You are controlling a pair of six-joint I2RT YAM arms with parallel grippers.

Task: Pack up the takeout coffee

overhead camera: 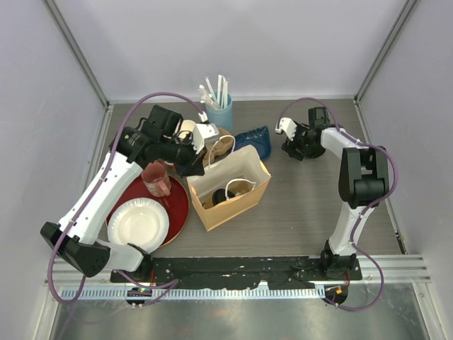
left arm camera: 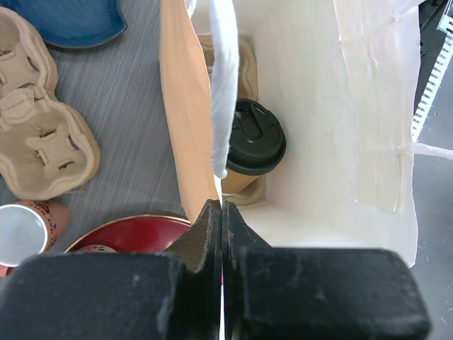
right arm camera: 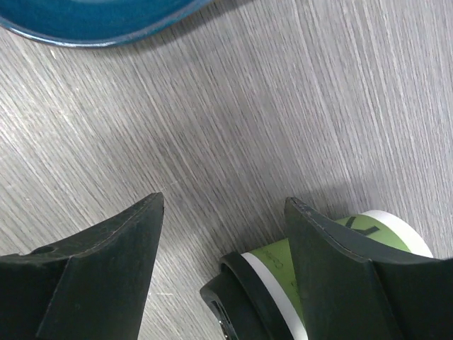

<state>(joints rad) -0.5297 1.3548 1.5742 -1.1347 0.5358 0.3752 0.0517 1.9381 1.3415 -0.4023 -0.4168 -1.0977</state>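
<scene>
Cup of green-sided paper with black plastic lid [right arm camera: 269, 273] is seen lying sideways, off-centre beneath one finger of the parted right gripper [right arm camera: 225, 200], lid toward the gap.

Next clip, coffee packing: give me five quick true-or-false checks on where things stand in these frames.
1. A black-lidded brown cup is inside the paper bag. True.
2. The left gripper is wide open. False: its fingers are pressed together at the bag's rim.
3. The green cup is already in the bag. False: it is on the table, at the right gripper's open fingers.
4. A white paper plate sits on the red tray. True.
5. Both cardboard cup carriers are inside the bag. False: one lies on the table beside it.
</scene>
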